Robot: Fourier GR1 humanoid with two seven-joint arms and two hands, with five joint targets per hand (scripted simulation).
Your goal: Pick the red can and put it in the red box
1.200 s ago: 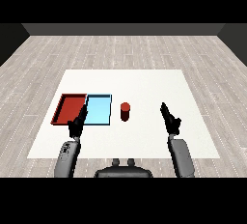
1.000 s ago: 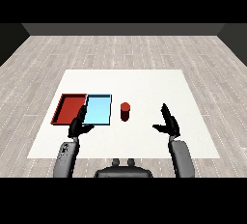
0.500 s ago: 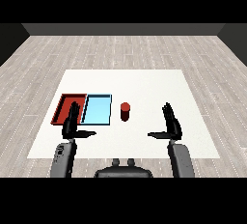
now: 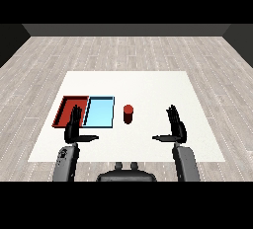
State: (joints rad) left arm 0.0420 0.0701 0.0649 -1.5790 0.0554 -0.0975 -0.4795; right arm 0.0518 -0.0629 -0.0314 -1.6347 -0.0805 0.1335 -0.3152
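Observation:
The red can (image 4: pixel 128 113) stands upright on the white table (image 4: pixel 148 85), just right of the light blue tray (image 4: pixel 99 112). The red tray (image 4: pixel 67 108) lies left of the blue one; my left hand (image 4: pixel 74 128) covers its near right corner. That hand is open, fingers straight up, thumb pointing right. My right hand (image 4: pixel 175 127) is open too, fingers up, thumb pointing left, well to the right of the can and nearer to me. Neither hand touches the can.
Both trays lie side by side at the table's left. The table's near edge (image 4: pixel 128 161) runs beneath my forearms. Grey plank floor (image 4: pixel 128 50) surrounds the table.
Both hands have turned palm-inward with thumbs stretched toward the middle. The left hand drifted slightly left over the red tray's corner; the right one moved little. The can has not moved.

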